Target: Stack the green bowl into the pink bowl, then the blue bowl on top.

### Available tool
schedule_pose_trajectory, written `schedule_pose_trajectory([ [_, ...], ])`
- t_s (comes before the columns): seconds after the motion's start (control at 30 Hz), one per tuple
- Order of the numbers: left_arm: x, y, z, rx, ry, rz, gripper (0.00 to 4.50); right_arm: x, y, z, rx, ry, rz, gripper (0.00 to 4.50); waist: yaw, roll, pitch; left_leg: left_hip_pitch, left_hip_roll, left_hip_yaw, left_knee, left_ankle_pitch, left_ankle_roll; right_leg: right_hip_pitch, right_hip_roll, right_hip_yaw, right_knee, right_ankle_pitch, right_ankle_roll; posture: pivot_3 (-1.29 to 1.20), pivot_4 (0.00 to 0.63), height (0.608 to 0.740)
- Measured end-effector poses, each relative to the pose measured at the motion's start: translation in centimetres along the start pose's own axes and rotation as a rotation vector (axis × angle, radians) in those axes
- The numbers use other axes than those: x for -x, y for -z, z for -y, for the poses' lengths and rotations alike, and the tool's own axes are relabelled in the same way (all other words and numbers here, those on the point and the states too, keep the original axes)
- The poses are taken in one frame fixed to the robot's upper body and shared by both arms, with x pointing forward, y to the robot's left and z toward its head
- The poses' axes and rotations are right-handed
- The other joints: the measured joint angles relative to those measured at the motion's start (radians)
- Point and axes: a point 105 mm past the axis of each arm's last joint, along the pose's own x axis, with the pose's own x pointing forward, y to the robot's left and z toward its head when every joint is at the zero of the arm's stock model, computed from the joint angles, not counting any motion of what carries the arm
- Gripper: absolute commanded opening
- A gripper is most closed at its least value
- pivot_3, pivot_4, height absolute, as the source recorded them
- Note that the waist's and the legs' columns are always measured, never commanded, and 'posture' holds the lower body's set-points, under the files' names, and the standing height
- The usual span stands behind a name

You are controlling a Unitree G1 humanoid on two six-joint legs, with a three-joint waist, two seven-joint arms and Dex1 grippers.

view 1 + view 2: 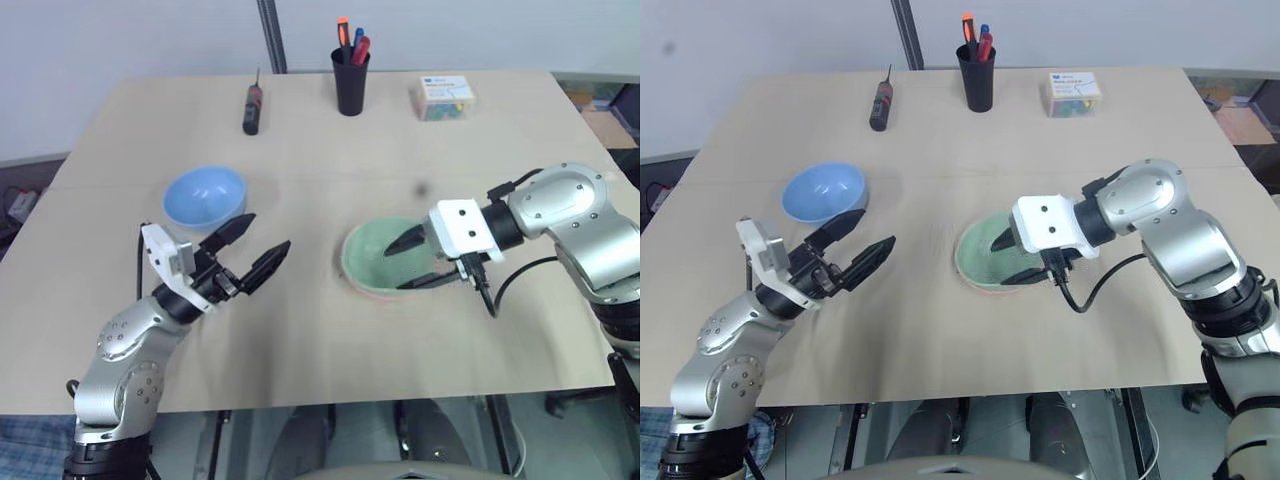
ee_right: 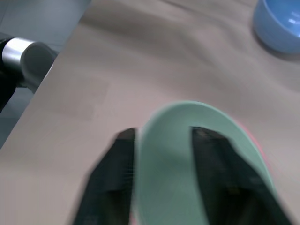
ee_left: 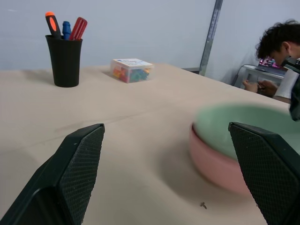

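Mint-green and nested, the green bowl (image 1: 385,255) sits inside the pink bowl (image 3: 218,164), whose salmon wall shows below the green rim in our left wrist view. The pair rests on the pale wooden surface (image 1: 330,340), right of centre. Our right tool (image 1: 412,262) hangs over this stack with its two black fingers parted; in the right wrist view one finger lies outside the green rim and the other over the bowl's hollow, with a gap on either side, so we see it gripping nothing.

Well apart on the left, the blue bowl (image 1: 205,196) stands alone and upright. Our left tool (image 1: 250,250) is just beside it, on the near side, fingers spread wide and empty, pointing toward the stacked pair.

Along the far edge of the surface stand a black cup (image 1: 350,82) holding pens, a small clear box (image 1: 443,97) of coloured bits to its right, and a dark screwdriver (image 1: 252,108) lying to its left. A person (image 3: 276,51) sits beyond the far corner in the left wrist view.
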Motion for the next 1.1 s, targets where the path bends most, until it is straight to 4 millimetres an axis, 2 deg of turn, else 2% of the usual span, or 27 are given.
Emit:
schedule_pose_trajectory([
  [0.07, -0.1, -0.1, -0.1, -0.003, 0.001, 0.001, 4.50, -0.2, -0.2, 0.5, -0.046, 0.043, 0.029, 4.31, 0.000, 0.000, 0.000, 0.000, 0.000, 0.000, 0.000, 0.000, 0.000, 0.000, 0.000, 0.000, 0.000, 0.000, 0.000, 0.00, 0.150, 0.740],
  [0.13, -0.3, 0.1, -0.4, 0.003, -0.013, -0.017, 4.50, 0.1, -0.5, 1.3, -0.107, 0.102, 0.083, 4.31, 0.001, 0.000, 0.000, 0.000, 0.000, -0.001, 0.000, 0.000, 0.000, 0.000, 0.000, 0.000, 0.000, 0.000, 0.000, 0.00, 0.150, 0.740],
  [0.27, -0.6, 0.6, -1.7, -0.015, -0.094, -0.082, 4.50, 3.0, -0.8, 3.5, -0.212, 0.280, 0.214, 4.31, 0.005, -0.001, 0.000, -0.001, -0.001, -0.001, 0.000, 0.000, 0.000, 0.000, 0.000, -0.001, 0.000, 0.000, 0.000, 0.00, 0.150, 0.740],
  [0.33, -0.7, 0.7, -2.3, -0.022, -0.126, -0.114, 4.50, 4.8, 0.6, 3.6, -0.280, 0.350, 0.245, 4.31, 0.013, -0.002, -0.001, -0.001, -0.001, -0.002, 0.000, 0.000, 0.000, 0.001, 0.000, -0.001, -0.001, 0.000, 0.000, 0.00, 0.150, 0.740],
  [0.47, -0.7, 0.4, -3.2, -0.070, -0.160, -0.177, 4.50, 7.1, 4.8, 2.3, -0.413, 0.416, 0.244, 4.31, 0.020, -0.002, -0.001, -0.001, -0.002, 0.001, 0.000, 0.000, 0.000, 0.000, 0.000, -0.001, 0.000, 0.000, 0.000, 0.00, 0.150, 0.740],
  [0.6, -0.9, -0.5, -4.2, -0.118, -0.169, -0.207, 4.50, 9.0, 6.6, 1.2, -0.437, 0.439, 0.245, 4.31, 0.019, -0.001, -0.001, 0.000, -0.001, 0.005, 0.000, 0.000, 0.000, 0.000, 0.001, 0.000, 0.001, 0.000, 0.000, 0.00, 0.150, 0.740],
  [0.67, -0.6, -0.7, -5.5, -0.150, -0.199, -0.244, 4.50, 9.7, 7.3, 0.7, -0.431, 0.447, 0.239, 4.31, 0.014, -0.001, -0.001, 0.001, -0.001, 0.006, 0.000, 0.000, 0.000, 0.000, 0.001, 0.000, 0.001, 0.000, 0.000, 0.00, 0.150, 0.740],
  [0.8, 0.1, -0.6, -8.4, -0.188, -0.276, -0.324, 4.50, 10.1, 7.1, 0.7, -0.388, 0.454, 0.255, 4.31, 0.006, -0.001, -0.001, 0.000, -0.001, 0.006, 0.000, 0.000, 0.000, 0.000, 0.001, 0.000, 0.001, 0.000, 0.000, 0.00, 0.150, 0.740],
  [0.93, 0.0, 0.2, -9.6, -0.204, -0.294, -0.393, 4.50, 10.1, 6.9, 0.8, -0.374, 0.458, 0.266, 4.31, 0.002, -0.001, -0.001, 0.000, -0.002, 0.006, 0.000, 0.000, 0.000, 0.000, 0.001, 0.000, 0.001, 0.000, 0.000, 0.00, 0.150, 0.740],
  [1.07, -0.1, 2.3, -10.4, -0.191, -0.269, -0.514, 4.50, 10.2, 6.8, 1.0, -0.368, 0.473, 0.265, 4.31, 0.001, -0.001, -0.001, 0.000, -0.002, 0.006, 0.001, 0.000, 0.000, 0.000, 0.001, 0.000, 0.001, 0.000, 0.000, 0.00, 0.150, 0.740],
  [1.1, -0.1, 2.6, -10.4, -0.188, -0.265, -0.527, 4.24, 10.2, 6.8, 1.0, -0.368, 0.475, 0.265, 4.33, 0.001, -0.001, -0.001, 0.000, -0.002, 0.006, 0.001, 0.000, 0.000, 0.000, 0.001, 0.000, 0.001, 0.000, 0.000, 0.00, 0.150, 0.740],
])
